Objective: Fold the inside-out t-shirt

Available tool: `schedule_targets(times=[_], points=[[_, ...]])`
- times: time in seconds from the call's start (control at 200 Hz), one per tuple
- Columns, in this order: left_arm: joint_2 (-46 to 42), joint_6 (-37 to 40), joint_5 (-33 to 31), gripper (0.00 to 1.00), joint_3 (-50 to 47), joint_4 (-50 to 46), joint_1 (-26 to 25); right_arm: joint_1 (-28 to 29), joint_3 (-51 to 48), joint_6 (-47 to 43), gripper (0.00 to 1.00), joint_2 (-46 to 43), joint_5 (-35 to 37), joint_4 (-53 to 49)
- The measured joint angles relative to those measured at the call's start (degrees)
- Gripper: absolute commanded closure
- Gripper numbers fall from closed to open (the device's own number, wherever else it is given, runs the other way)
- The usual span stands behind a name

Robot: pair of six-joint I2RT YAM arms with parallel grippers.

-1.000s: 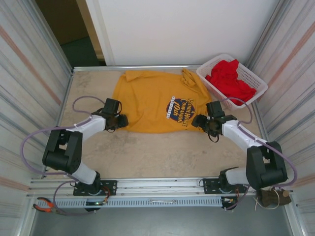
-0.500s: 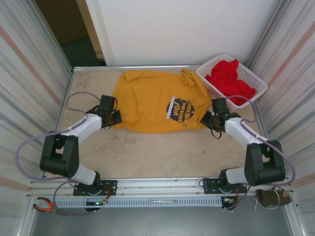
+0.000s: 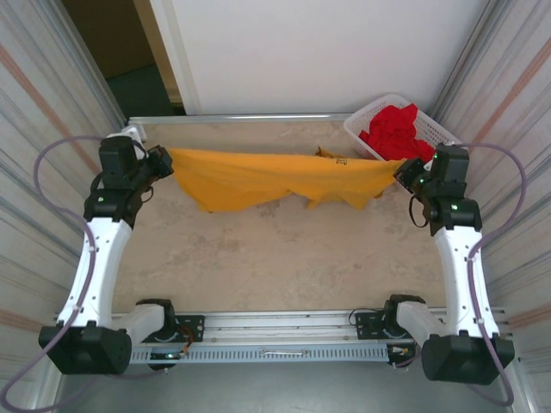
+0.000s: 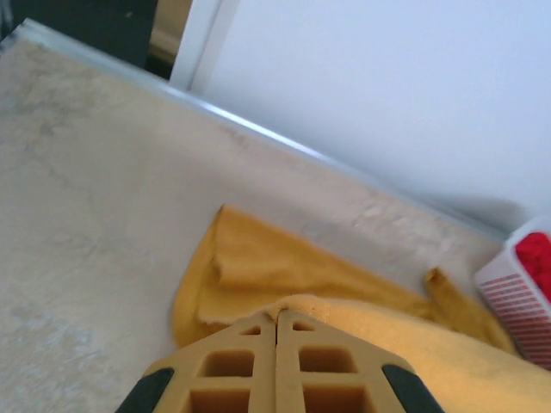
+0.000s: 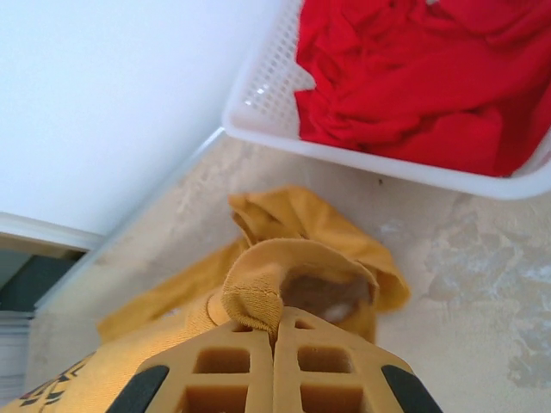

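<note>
Both pincers went from part-open to clamped on the mustard-yellow cotton t-shirt [image 3: 267, 179]. Left pincer [image 3: 162, 161] and right pincer [image 3: 406, 172] each pinch a bunch of its fabric between closed jaws. Arms were low and folded in at the shirt's near hem. Now they're raised and swung outward: left toward the far-left corner of the bench [image 3: 284, 258], right toward the far end of the right edge. Shirt was lying flat, print up, at the far middle. Now it's lifted and stretched into a sagging band between the two pincers, lower folds draping near the far edge. Dark blue and white chest print [image 5: 47, 391] is folded away; just a sliver shows by the right pincer.
</note>
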Motion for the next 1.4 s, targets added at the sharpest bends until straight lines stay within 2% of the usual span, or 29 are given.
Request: schedule_targets(times=[0.1, 0.195, 0.381, 0.396, 0.446, 0.471, 0.531, 0.631, 0.751, 0.902, 0.972, 1.142, 1.277, 1.398], points=[[-0.7, -1.2, 3.1, 1.00, 1.6, -0.1, 0.2, 0.2, 2.1, 0.1, 1.00, -0.6, -2.4, -0.6], [0.4, -2.2, 5.4, 1.00, 1.3, 0.0, 0.3, 3.0, 1.3, 0.3, 1.00, 0.0, -2.9, -0.3], [10.8, -3.0, 8.3, 0.99, -2.1, 1.1, 0.7, 7.4, -4.0, 0.4, 1.00, 7.6, -2.4, 1.0], [11.9, -3.0, 8.5, 0.97, -2.1, 1.1, 0.7, 7.4, -4.3, 0.5, 0.94, 8.4, -2.2, 1.1], [17.0, -2.8, 8.9, 0.89, -2.2, 1.4, 1.1, 7.4, -5.3, 0.7, 0.62, 11.8, -1.7, 1.6], [19.3, -2.6, 9.1, 0.86, -2.2, 1.7, 1.2, 7.4, -5.5, 0.6, 0.50, 13.4, -1.4, 1.6], [24.1, -2.2, 9.5, 0.76, -2.2, 2.0, 1.8, 7.1, -5.5, 0.6, 0.40, 17.1, -0.9, 2.3], [28.1, -1.5, 9.6, 0.64, -2.8, 2.1, 2.6, 7.3, -5.5, 0.2, 0.38, 19.0, 0.1, 2.6], [24.3, -1.5, 9.1, 0.52, -6.7, 3.2, 2.8, 8.9, -6.1, 0.0, 0.35, 14.6, 1.4, 2.4], [13.2, -1.7, 6.4, 0.47, -16.7, 4.5, 2.2, 11.8, -12.5, 0.0, 0.30, 4.9, 2.2, 2.0], [11.6, -1.8, 5.6, 0.47, -19.9, 5.0, 2.1, 12.8, -17.1, 0.2, 0.28, 2.5, 2.2, 1.9], [19.8, -1.7, 5.0, 0.47, -21.5, 7.2, 2.1, 14.4, -26.8, 0.3, 0.25, 3.2, 1.9, 1.1], [27.0, -1.6, 4.7, 0.46, -19.3, 8.2, 2.1, 16.3, -29.1, 0.3, 0.25, 4.3, 1.8, 1.0], [30.0, -1.5, 4.4, 0.46, -16.3, 9.5, 2.1, 17.0, -30.7, 0.3, 0.25, 4.5, 1.8, 2.5]])
